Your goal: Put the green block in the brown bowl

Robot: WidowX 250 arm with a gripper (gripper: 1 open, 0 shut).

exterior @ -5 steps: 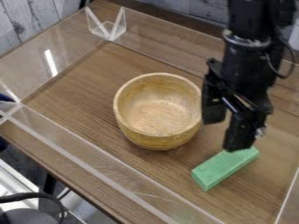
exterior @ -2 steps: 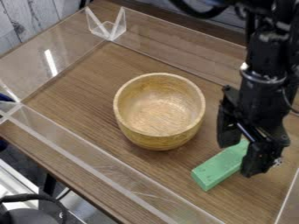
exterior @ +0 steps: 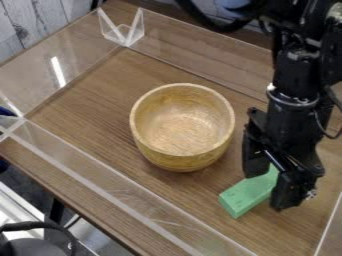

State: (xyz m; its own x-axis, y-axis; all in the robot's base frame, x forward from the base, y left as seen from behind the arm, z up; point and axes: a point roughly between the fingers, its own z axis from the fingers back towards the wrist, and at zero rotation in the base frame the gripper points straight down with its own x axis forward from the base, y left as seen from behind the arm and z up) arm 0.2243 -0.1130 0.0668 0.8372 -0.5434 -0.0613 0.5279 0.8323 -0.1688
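Observation:
The green block (exterior: pixel 246 194) lies flat on the wooden table at the lower right, its far end hidden behind my gripper. My gripper (exterior: pixel 273 184) points straight down over that far end, open, with one dark finger (exterior: pixel 254 158) on the bowl side and the other finger (exterior: pixel 290 188) on the near side of the block. Whether the fingers touch the block I cannot tell. The brown bowl (exterior: pixel 182 125) stands empty in the middle of the table, just left of the gripper.
Clear acrylic walls (exterior: pixel 80 160) border the wooden table (exterior: pixel 94 85) along the near and left edges. A small clear bracket (exterior: pixel 122 27) stands at the far left corner. The black arm rises at the right.
My gripper has sunk and shifted toward the near right, coming down over the block's far end. Block and bowl have stayed where they were.

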